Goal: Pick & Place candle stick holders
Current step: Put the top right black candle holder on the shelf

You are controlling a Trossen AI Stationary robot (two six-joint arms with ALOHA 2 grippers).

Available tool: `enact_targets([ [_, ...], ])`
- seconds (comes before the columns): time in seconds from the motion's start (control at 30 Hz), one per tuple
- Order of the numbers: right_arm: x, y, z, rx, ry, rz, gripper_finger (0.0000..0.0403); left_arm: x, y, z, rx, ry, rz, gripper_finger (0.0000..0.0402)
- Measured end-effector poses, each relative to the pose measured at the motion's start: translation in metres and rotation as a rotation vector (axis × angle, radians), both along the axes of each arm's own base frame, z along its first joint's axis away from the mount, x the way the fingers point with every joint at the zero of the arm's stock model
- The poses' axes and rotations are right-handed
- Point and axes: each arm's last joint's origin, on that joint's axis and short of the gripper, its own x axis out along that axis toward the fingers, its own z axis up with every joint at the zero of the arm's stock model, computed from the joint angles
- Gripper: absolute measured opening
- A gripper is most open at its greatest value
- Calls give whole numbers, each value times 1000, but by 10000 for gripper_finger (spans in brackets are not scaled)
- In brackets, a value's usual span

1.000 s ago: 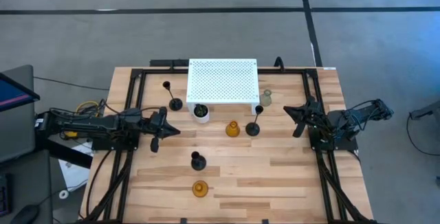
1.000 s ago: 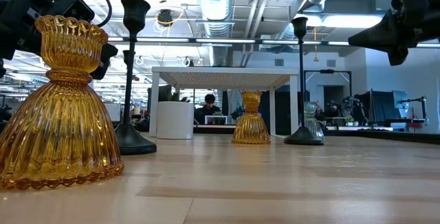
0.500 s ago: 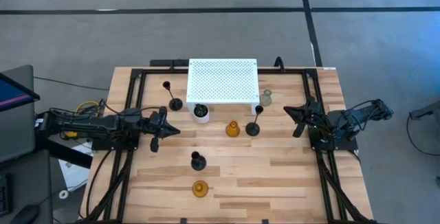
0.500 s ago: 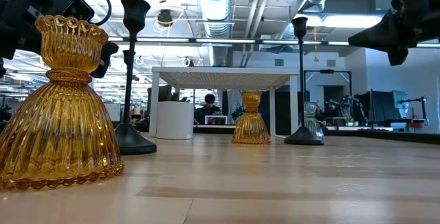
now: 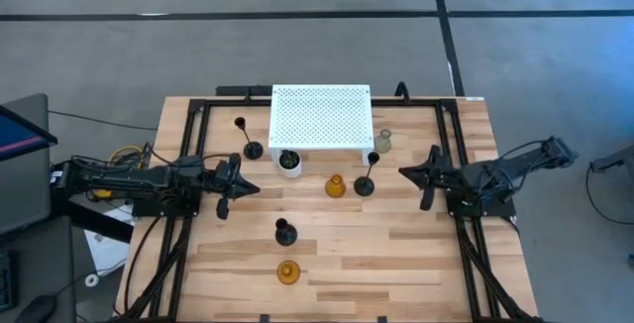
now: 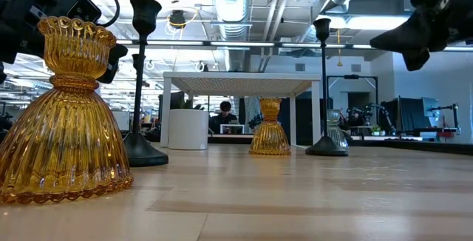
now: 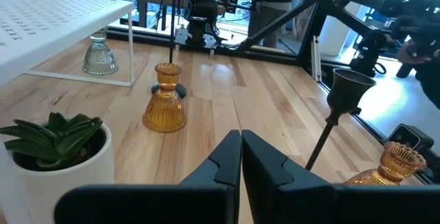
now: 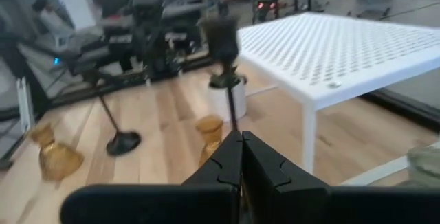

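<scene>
The wooden table (image 5: 396, 264) is filling the middle of the high view, with a white perforated shelf (image 5: 320, 115) standing at its upper centre, seemingly as the place the holders are meant for. The left gripper (image 5: 241, 186) is waiting at centre left, its fingers pressed together on nothing. The right gripper (image 5: 408, 172) is reaching in from centre right, fingers likewise together and empty, lined up with the tall black holder (image 5: 367, 179) just right of centre, probably its first pick. Another black holder (image 5: 247, 144) is standing left of the shelf, a third black one (image 5: 284, 230) below centre. One amber holder (image 5: 336, 185) is sitting beside the tall one, another (image 5: 287, 272) at lower centre. The clear holder (image 5: 383, 141) is sitting at the shelf's right leg, the plant pot (image 5: 288, 161) at its left leg.
</scene>
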Motion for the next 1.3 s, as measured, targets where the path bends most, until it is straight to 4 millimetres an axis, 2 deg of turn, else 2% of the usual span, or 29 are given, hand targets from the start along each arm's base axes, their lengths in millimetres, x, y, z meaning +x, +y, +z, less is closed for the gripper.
enact_targets([
  [0.33, 15, 10, 1, -162, 38, 181, 0, 0, 0, 0, 0, -1, 0, 13],
  [0.57, 21, 11, 5, -278, 16, 180, 0, 0, 0, 0, 0, -1, 1, 13],
  [0.93, 25, 4, 3, -277, 44, 119, 0, 0, 0, 1, 1, -12, 0, 13],
  [1.07, 26, 0, 2, -185, 34, 75, 2, 0, 0, 2, 1, -16, 1, 13],
  [1.17, 29, -1, -1, -154, 48, 56, 17, 0, 0, 2, 1, -16, 1, 13],
  [1.3, 33, -3, -6, -120, 81, 30, 64, 0, 0, 2, 1, -19, 0, 13],
])
